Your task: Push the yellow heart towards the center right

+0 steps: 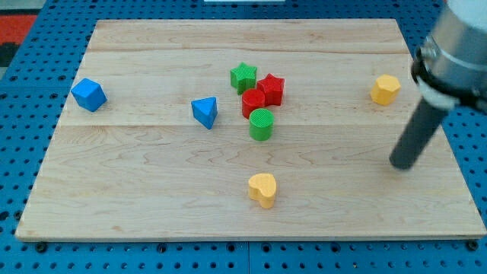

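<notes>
While my tip [403, 165] sits well right of the yellow heart [262, 189], slightly nearer the view's top, I judge I must circle to its left; no hand fitted, nothing grasped.

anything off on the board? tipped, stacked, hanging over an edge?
Nothing stands out. All blocks lie flat on the board, none stacked or over an edge. My tip sits far to the view's right of the yellow heart, touching no block.

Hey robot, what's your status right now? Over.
My tip down at board's right, touching nothing. Yellow heart bottom centre, far left of tip. Path rightward clear.
</notes>
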